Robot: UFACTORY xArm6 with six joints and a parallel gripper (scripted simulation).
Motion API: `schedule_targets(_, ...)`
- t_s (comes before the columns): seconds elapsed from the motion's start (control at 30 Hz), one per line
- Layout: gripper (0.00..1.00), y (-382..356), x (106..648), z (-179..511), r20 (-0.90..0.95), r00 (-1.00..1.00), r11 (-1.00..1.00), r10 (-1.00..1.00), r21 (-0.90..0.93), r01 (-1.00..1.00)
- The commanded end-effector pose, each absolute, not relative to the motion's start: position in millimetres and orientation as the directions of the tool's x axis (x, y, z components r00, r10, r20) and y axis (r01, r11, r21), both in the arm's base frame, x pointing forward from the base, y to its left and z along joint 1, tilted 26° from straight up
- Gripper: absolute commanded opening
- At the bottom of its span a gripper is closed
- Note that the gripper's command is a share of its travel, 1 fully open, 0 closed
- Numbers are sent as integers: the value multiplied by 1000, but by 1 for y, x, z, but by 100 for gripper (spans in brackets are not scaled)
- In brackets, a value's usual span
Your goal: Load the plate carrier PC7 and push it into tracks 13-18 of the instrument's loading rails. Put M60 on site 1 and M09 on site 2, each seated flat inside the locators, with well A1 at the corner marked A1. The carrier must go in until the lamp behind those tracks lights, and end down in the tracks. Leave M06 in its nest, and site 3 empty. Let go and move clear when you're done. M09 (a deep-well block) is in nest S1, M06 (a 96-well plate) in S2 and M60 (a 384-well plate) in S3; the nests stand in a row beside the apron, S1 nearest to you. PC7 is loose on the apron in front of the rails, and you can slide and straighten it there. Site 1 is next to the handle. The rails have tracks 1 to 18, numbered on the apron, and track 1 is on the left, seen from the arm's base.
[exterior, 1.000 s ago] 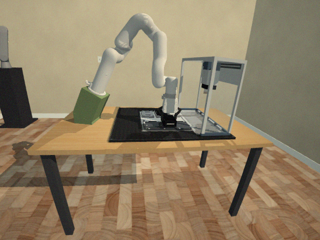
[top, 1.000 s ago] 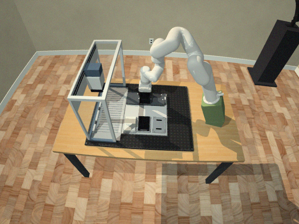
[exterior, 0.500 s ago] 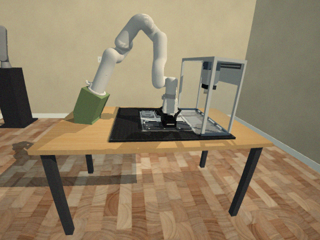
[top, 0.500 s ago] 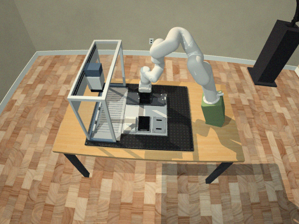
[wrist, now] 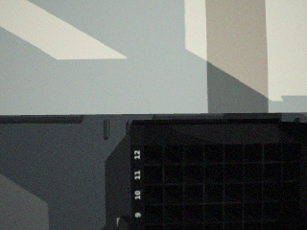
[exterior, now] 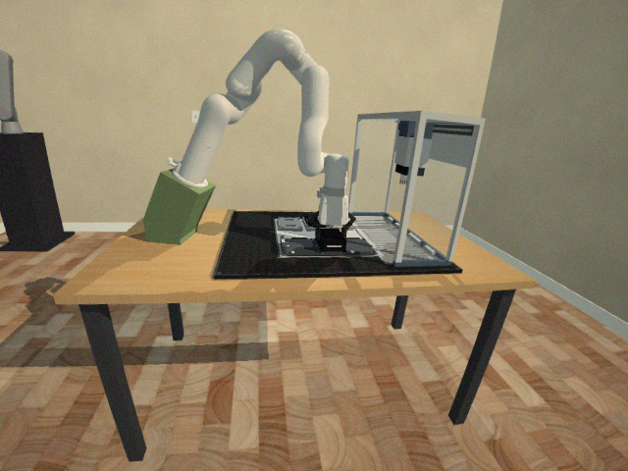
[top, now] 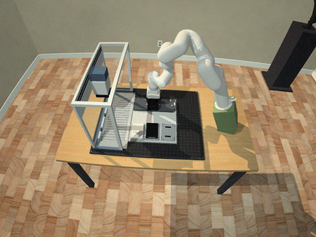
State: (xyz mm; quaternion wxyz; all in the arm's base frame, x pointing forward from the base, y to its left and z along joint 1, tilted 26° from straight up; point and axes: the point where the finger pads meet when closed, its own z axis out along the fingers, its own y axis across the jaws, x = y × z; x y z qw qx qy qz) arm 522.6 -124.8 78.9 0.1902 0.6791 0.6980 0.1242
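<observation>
My gripper (top: pixel 153 99) points straight down over the middle of the dark grey carrier PC7 (top: pixel 167 104), which lies on the far side of the apron. It is shut on the black deep-well block M09 (top: pixel 152 104). In the exterior view the gripper (exterior: pixel 333 229) holds the block low on the carrier (exterior: pixel 296 237); I cannot tell whether it rests flat. In the wrist view the block (wrist: pixel 216 177) shows column numbers 9 to 12 beside the carrier's surface (wrist: pixel 58 163). The black plate M06 (top: pixel 152 130) sits in the middle nest and the pale plate M60 (top: pixel 137 133) in the nest next to the rails.
The nest S1 (top: pixel 168 132) nearest the arm's base is empty. The white instrument frame (top: pixel 107 97) with its loading rails (top: pixel 119 119) stands left of the apron, a grey head hanging inside. The arm's green base (top: pixel 225 118) stands at the right.
</observation>
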Motion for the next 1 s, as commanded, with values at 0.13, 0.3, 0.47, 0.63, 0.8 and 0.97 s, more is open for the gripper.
schedule_targets(0.13,0,-125,525,78,-97,-5,47,995,435,899)
schedule_targets(0.3,0,-125,525,78,-97,-5,47,995,435,899)
schedule_targets(0.47,0,-125,525,78,-97,-5,47,995,435,899)
schedule_targets(0.63,100,-125,525,78,-97,-5,47,995,435,899)
schedule_targets(0.8,100,-125,525,78,-97,-5,47,995,435,899)
schedule_targets(0.97,100,-125,525,78,-97,-5,47,995,435,899)
